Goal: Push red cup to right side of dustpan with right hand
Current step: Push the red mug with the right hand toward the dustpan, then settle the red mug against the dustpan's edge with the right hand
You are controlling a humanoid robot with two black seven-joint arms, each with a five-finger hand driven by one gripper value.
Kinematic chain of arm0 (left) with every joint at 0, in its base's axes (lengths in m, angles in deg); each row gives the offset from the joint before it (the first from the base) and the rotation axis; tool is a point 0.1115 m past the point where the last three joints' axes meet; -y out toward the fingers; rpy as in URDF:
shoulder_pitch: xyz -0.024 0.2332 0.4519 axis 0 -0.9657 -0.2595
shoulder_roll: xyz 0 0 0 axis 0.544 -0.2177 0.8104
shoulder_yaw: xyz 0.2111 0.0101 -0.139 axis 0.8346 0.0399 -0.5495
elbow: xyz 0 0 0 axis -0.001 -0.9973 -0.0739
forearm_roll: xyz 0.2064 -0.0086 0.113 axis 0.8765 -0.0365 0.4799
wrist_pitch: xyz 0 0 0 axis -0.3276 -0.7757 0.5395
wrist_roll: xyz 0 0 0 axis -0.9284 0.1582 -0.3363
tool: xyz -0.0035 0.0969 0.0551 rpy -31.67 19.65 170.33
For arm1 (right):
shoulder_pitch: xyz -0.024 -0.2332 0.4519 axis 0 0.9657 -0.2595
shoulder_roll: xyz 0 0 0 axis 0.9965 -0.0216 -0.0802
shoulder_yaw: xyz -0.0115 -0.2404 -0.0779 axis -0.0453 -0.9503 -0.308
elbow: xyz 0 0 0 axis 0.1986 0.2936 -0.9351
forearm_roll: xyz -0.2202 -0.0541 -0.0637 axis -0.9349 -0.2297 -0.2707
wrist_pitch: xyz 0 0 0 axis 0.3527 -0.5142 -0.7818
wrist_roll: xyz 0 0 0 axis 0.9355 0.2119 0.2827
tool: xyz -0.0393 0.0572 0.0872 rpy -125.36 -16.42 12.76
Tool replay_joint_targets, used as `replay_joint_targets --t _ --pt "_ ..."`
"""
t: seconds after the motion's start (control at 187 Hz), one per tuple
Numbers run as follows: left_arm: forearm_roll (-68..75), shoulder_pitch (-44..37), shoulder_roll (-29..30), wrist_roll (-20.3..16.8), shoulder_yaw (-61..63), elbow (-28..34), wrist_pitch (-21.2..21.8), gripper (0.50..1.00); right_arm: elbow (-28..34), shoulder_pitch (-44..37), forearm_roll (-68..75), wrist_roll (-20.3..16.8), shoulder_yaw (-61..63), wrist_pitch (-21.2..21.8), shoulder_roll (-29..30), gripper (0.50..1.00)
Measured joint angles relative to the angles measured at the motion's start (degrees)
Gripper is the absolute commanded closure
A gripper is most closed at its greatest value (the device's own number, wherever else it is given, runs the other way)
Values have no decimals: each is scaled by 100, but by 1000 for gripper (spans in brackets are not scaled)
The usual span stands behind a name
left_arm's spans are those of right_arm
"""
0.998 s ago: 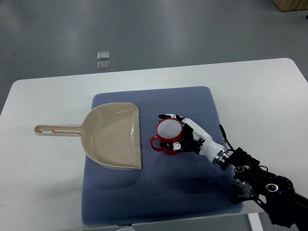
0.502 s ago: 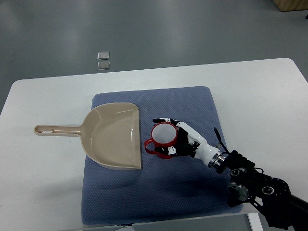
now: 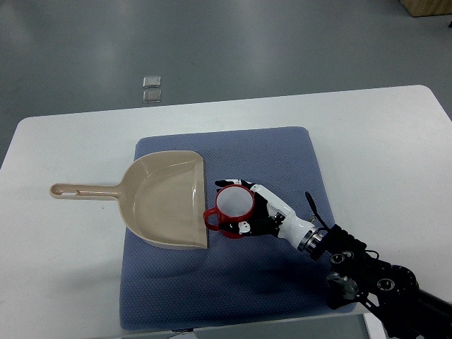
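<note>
The red cup (image 3: 234,204), white inside, stands upright on the blue mat (image 3: 275,152), its handle pointing left and almost touching the right edge of the beige dustpan (image 3: 166,201). My right hand (image 3: 231,205) comes in from the lower right and is wrapped round the cup: the fingers (image 3: 229,183) curl along its far side and the thumb lies against its near side. The dustpan lies flat, its handle (image 3: 81,191) pointing left over the white table. The left arm does not show.
The mat lies in the middle of a white table (image 3: 381,134). Two small square objects (image 3: 151,88) sit on the grey floor beyond the table's far edge. My right forearm (image 3: 367,272) crosses the mat's lower right corner.
My right hand has slid the red cup leftward and slightly nearer across the mat, from a gap away to right beside the dustpan's right edge. The dustpan has stayed put.
</note>
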Motion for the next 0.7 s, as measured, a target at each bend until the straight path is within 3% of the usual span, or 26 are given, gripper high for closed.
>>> replay_joint_targets --t 0.699 --pt "0 0 0 0 0 0 0 500 23 3 -38 0 -88 -23 60 597"
